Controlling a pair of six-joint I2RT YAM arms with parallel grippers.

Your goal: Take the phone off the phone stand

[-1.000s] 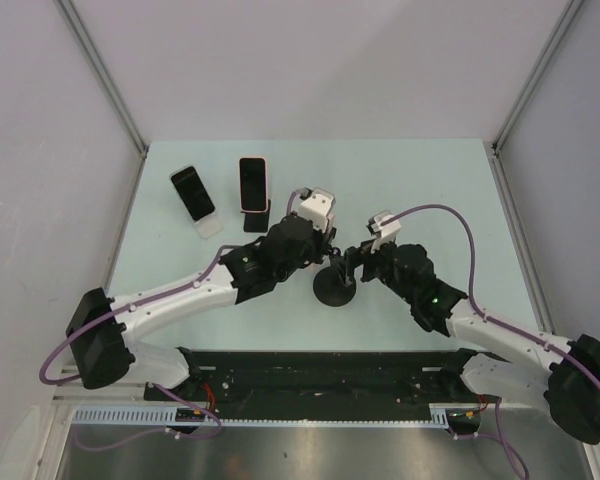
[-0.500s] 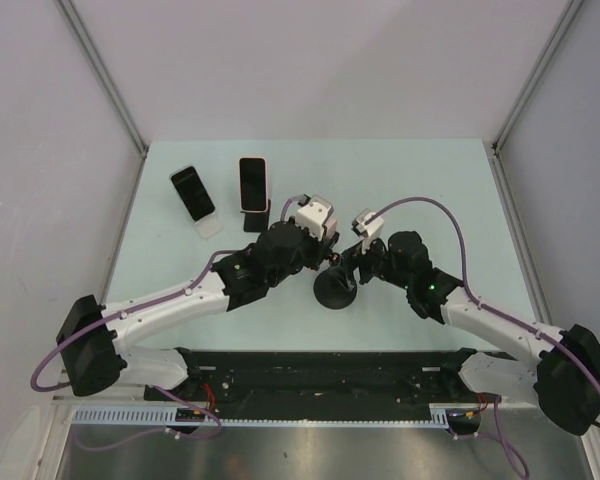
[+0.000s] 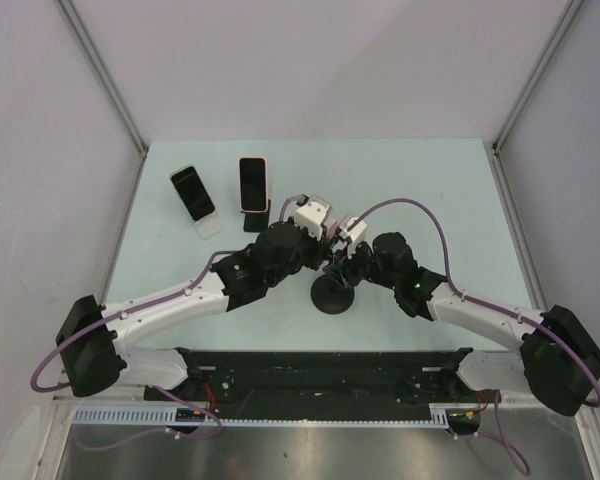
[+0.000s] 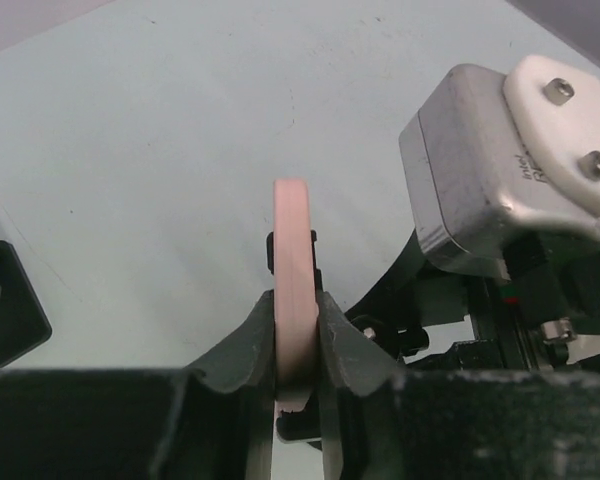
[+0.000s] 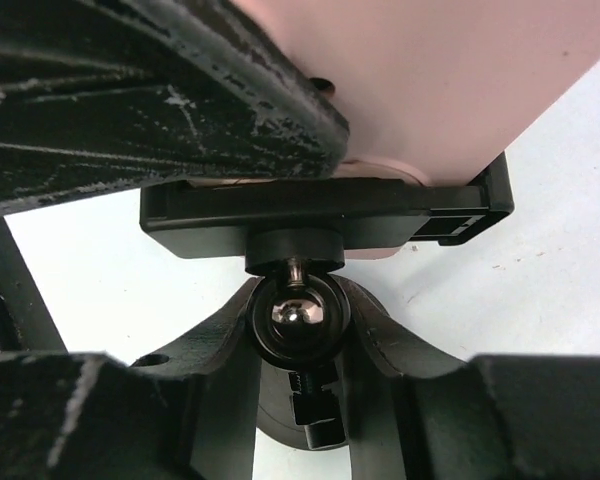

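Pink plastic covers the phone point(image 4: 292, 235), and the left gripper point(image 4: 295, 305) is squeezed on it, one finger on each flat side. The phone stands on its thin edge between the fingers and pokes out past their tips.

Just under that grip, the right gripper point(image 5: 298, 300) hugs the ball joint point(image 5: 298, 314) of the phone stand point(image 3: 331, 295). It has one finger on each side, and both look like they touch it. Right above those fingers is the black cradle point(image 5: 320, 215), and the phone sits in it. Far below is the pale green table point(image 3: 420, 180).

The phone is stiff and flat, and I think it is not very heavy. The case looks smooth, so it might slip if the squeeze is soft. The screen could crack, so the flat sides of the case seem the best place to hold. The cradle probably pinches the phone. The stand looks light, so it may lift too unless it is held down. The ball joint may also swivel and tip the cradle.
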